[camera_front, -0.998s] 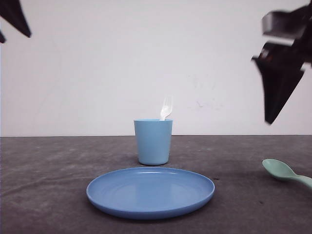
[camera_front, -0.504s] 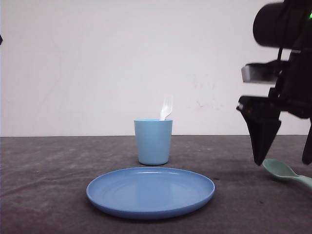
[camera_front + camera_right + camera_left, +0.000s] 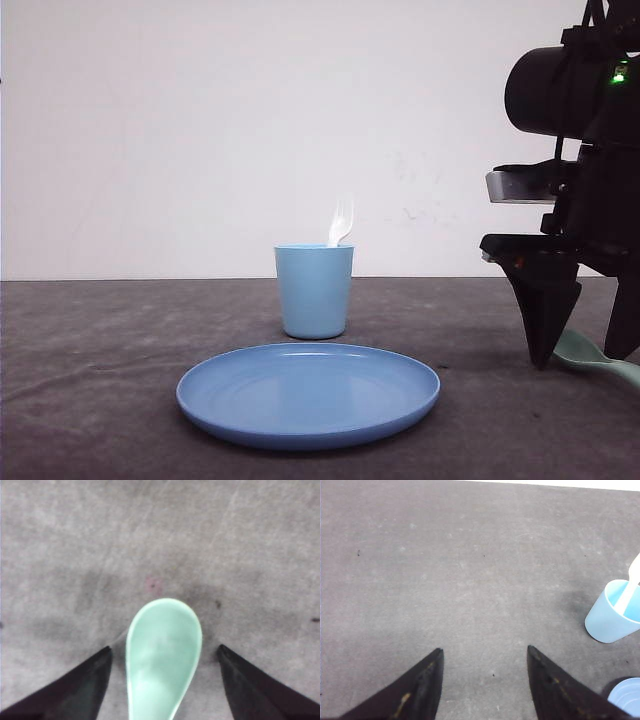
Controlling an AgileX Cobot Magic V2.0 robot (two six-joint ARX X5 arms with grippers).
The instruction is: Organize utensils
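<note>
— Straddling the mint spoon (image 3: 162,655), are the right gripper (image 3: 164,655) fingers (image 3: 80,690) clenched?
— No, spread wide, one either side of its bowl, spoon flat on the grey surface (image 3: 100,350).
— And the fork (image 3: 341,222)?
— Standing in the blue cup (image 3: 314,292), behind the plate (image 3: 308,393).
— The left gripper (image 3: 485,655)?
— Released, fingers apart above bare surface near the cup.

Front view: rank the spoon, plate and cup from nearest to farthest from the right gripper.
1. Mint-green spoon, on the table between the open fingers of the right gripper.
2. Blue plate, to the gripper's left, nearer the camera.
3. Light blue cup, behind the plate, holding the white fork.
</note>
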